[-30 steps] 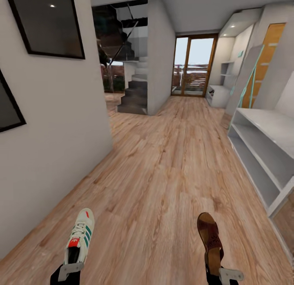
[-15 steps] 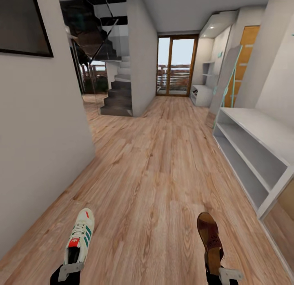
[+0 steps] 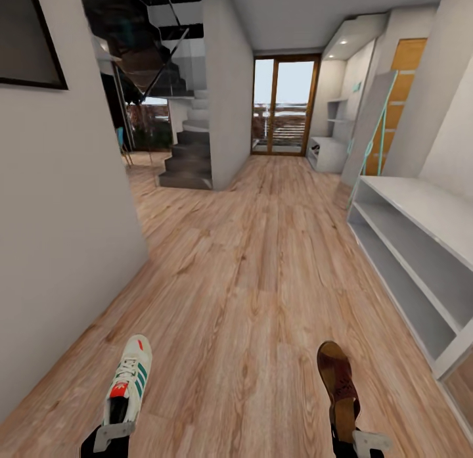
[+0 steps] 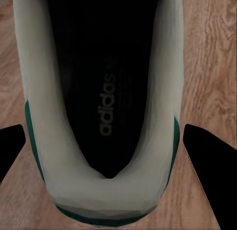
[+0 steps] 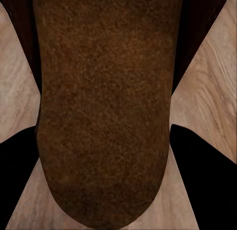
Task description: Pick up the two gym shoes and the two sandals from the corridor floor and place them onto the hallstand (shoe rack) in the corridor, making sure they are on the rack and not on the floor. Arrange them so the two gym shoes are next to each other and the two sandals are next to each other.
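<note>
Gripping a gym shoe (image 3: 128, 382) by its heel, the left gripper (image 3: 113, 434) sits at the near left of the head view, with the shoe's toe pointing ahead above the corridor floor (image 3: 249, 274). In the left wrist view the gym shoe (image 4: 101, 116) lies between the two dark fingers (image 4: 11, 148), its heel nearest the camera and its dark insole showing. At the near right, the right gripper (image 3: 358, 439) is clamped on a sandal (image 3: 338, 386) at the heel, toe forward; in the right wrist view its tan-brown footbed (image 5: 106, 106) lies between the dark fingers (image 5: 205, 175). Farther along on the right stands a white two-shelf bench (image 3: 410, 241). Beyond it, beside the glass door (image 3: 284, 106), the hallstand (image 3: 328, 152) stands against the right wall, well apart from both grippers. A staircase (image 3: 187, 152) rises on the far left.
</note>
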Motion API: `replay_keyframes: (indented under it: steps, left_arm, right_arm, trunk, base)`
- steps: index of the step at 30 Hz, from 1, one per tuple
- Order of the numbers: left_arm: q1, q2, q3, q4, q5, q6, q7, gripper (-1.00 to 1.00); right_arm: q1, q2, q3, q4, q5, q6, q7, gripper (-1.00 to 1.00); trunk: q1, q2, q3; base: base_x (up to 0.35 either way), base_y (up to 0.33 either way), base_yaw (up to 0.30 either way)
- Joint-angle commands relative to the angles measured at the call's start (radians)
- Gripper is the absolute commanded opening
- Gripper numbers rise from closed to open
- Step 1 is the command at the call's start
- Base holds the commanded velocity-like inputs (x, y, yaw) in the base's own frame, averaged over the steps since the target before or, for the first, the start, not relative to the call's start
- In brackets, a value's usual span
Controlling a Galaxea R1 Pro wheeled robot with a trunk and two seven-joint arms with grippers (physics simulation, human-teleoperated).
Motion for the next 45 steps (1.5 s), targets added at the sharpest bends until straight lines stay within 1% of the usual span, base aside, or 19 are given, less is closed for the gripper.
replay_keyframes:
  steps: [1, 10, 23, 45]
  left_arm:
    - [-0.001, -0.001, 0.009, 0.001, -0.009, -0.003, -0.003, -1.00]
    - [-0.001, -0.002, 0.009, 0.002, -0.009, -0.003, -0.003, -1.00]
    - [-0.001, -0.002, 0.009, 0.001, -0.008, -0.004, -0.003, -1.00]
    - [-0.001, -0.001, 0.010, 0.002, -0.004, -0.004, -0.003, -1.00]
  right_arm:
    - [-0.001, 0.000, -0.001, 0.001, 0.005, -0.002, -0.005, -1.00]
    - [-0.001, 0.002, -0.001, 0.001, 0.005, -0.002, -0.007, -1.00]
    - [-0.001, 0.003, 0.000, 0.002, 0.005, -0.002, -0.007, -1.00]
    - [-0.001, 0.002, -0.001, 0.002, 0.005, -0.002, -0.007, -1.00]
  trunk:
    - [0.000, 0.000, -0.001]
    - [0.000, 0.000, -0.001]
    - [0.000, 0.000, -0.001]
    - [0.000, 0.000, -0.001]
  base:
    - [0.338, 0.000, 0.000]
    - [0.338, 0.000, -0.013]
    - [0.338, 0.000, -0.201]
    - [0.338, 0.000, -0.011]
